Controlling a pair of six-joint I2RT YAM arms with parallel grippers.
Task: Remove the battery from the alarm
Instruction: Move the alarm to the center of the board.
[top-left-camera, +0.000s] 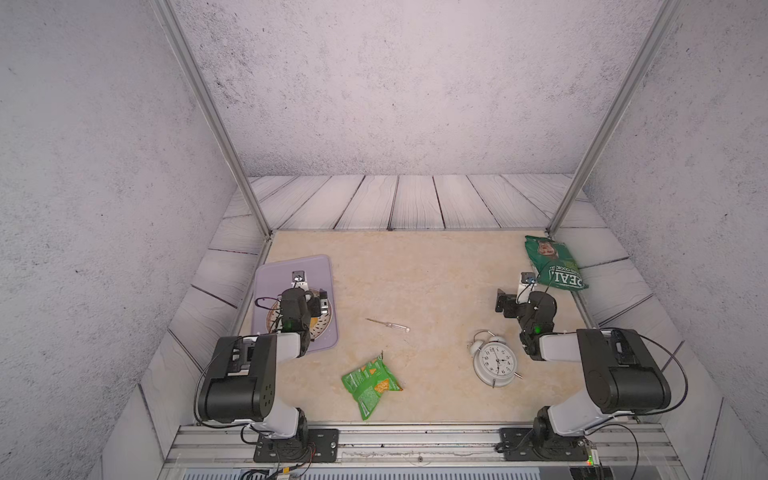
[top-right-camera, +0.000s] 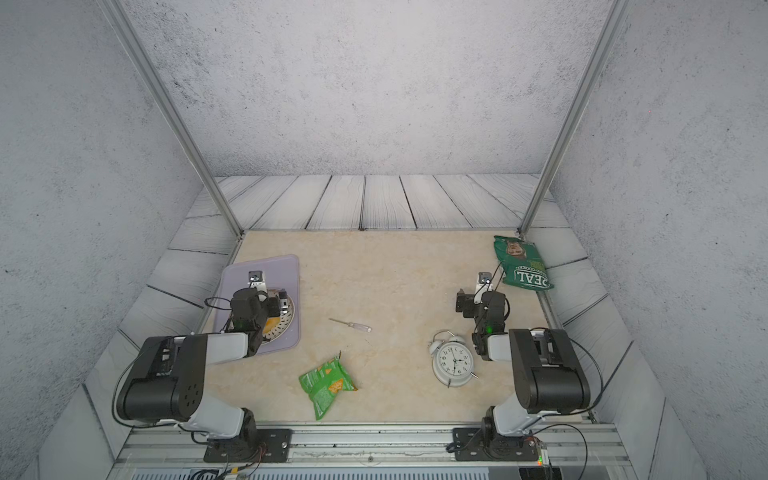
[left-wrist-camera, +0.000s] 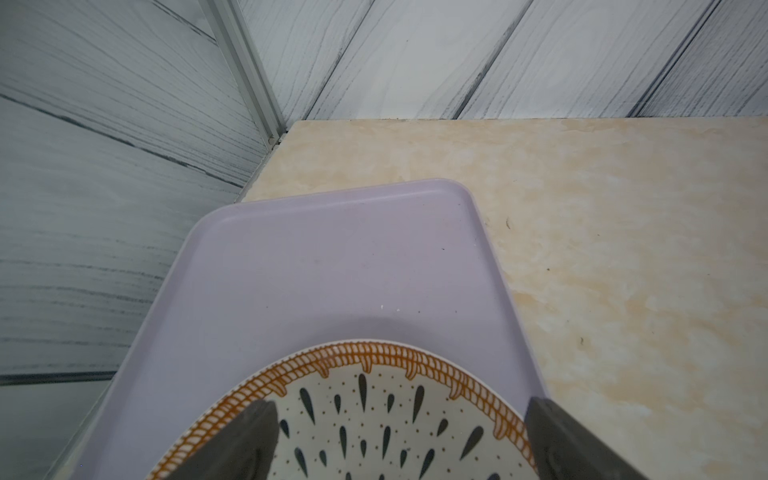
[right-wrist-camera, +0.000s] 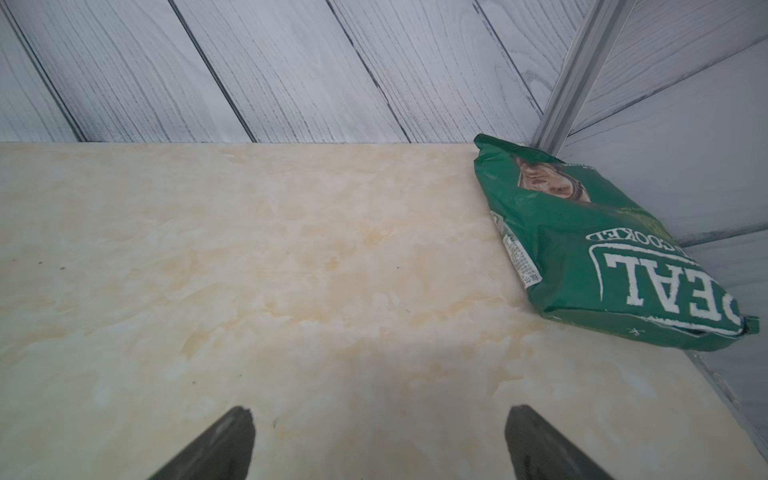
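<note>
Both empty, jaws wide: right gripper (right-wrist-camera: 378, 415) over bare table (right-wrist-camera: 291, 270), left gripper (left-wrist-camera: 399, 411) over a plate (left-wrist-camera: 374, 353). The clock (top-left-camera: 494, 360) lies face up nearer me than the right gripper. No battery showing, probably in the back. I'd grab the rim and flip it first.

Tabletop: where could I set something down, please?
Free: the far middle, between the lilac tray and the dark green snack bag, beyond the screwdriver; also between the crumpled chip packet and the alarm. Crowded: the tray, holding a plate.
</note>
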